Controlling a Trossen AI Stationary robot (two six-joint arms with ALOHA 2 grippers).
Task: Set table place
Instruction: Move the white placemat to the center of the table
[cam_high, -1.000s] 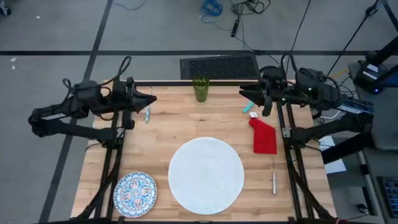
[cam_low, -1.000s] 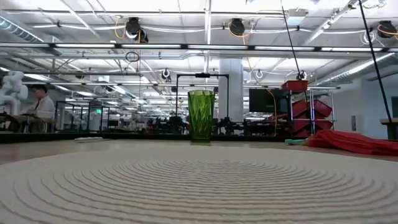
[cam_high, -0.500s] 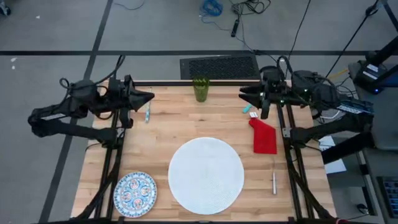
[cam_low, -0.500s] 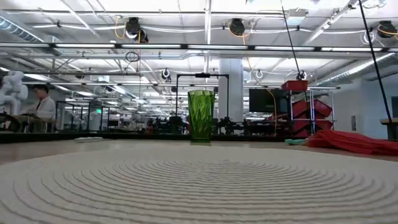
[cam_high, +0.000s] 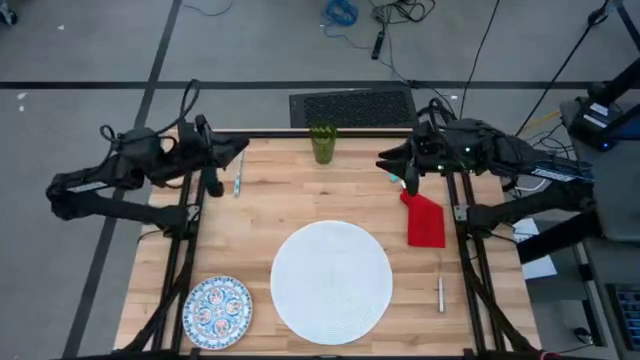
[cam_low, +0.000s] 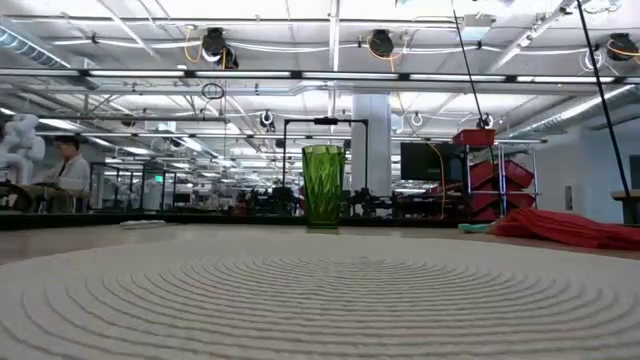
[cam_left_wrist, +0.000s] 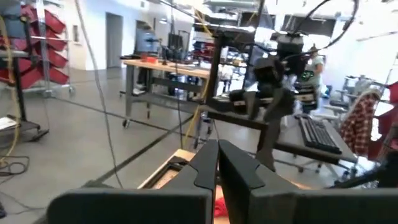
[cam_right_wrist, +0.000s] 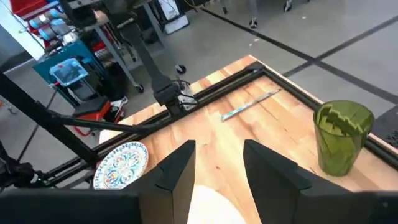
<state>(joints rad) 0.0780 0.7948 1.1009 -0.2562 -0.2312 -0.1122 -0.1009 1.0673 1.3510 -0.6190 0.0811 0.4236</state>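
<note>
Right tool (cam_high: 392, 168) has slid inward along the far edge of the bench (cam_high: 280, 205) - it's now over the small teal item by the red napkin (cam_high: 425, 220); left tool (cam_high: 240, 148) nudged inward and tipped a bit too - fingers together

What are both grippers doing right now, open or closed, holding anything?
Left gripper: closed, holding nothing, at the table's far left corner.
Right gripper: open, holding nothing, near the red cloth napkin.

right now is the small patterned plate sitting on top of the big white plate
No, the patterned plate lies on the table beside the white plate.
</note>
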